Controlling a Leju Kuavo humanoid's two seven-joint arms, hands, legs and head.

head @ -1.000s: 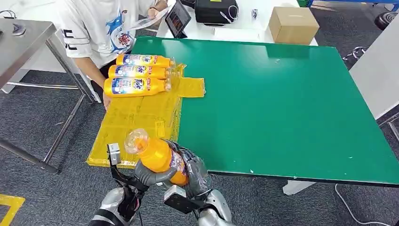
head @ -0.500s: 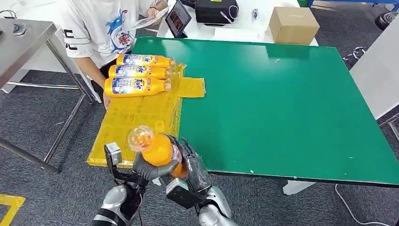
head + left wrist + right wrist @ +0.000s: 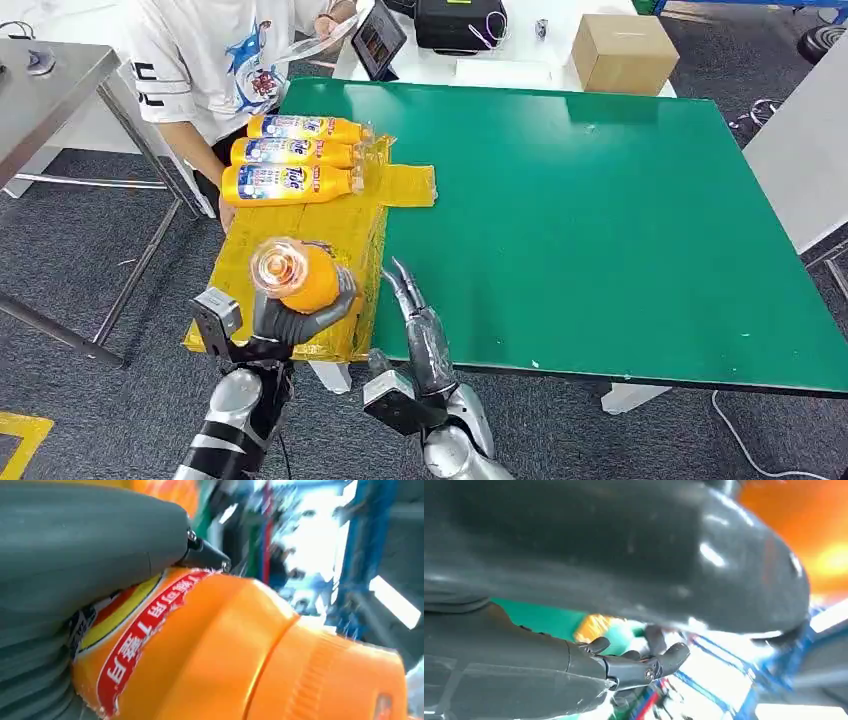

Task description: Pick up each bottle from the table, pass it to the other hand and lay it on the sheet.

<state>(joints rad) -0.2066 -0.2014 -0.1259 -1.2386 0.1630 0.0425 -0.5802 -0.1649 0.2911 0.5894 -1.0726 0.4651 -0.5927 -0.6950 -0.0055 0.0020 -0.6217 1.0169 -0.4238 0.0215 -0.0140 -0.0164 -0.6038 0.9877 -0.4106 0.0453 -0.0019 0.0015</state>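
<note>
My left hand [image 3: 290,318] grips an orange bottle [image 3: 295,277] with a clear cap, held over the near end of the yellow sheet [image 3: 290,240]. In the left wrist view the same bottle [image 3: 225,650] shows its red label under my thumb. My right hand [image 3: 420,330] is beside it to the right, fingers straight and apart, holding nothing, over the green table's near edge. Its fingers [image 3: 644,665] are spread in the right wrist view. Three orange bottles [image 3: 290,155] lie side by side on the far end of the sheet.
A person in a white shirt [image 3: 215,55] stands at the table's far left corner, one hand by the sheet. A cardboard box [image 3: 622,50], a tablet [image 3: 378,38] and a black case [image 3: 458,22] sit beyond the green table [image 3: 600,220]. A metal table [image 3: 60,90] stands left.
My right hand has stayed open and risen. My left hand still holds the bottle and has carried it up and left over the sheet.
</note>
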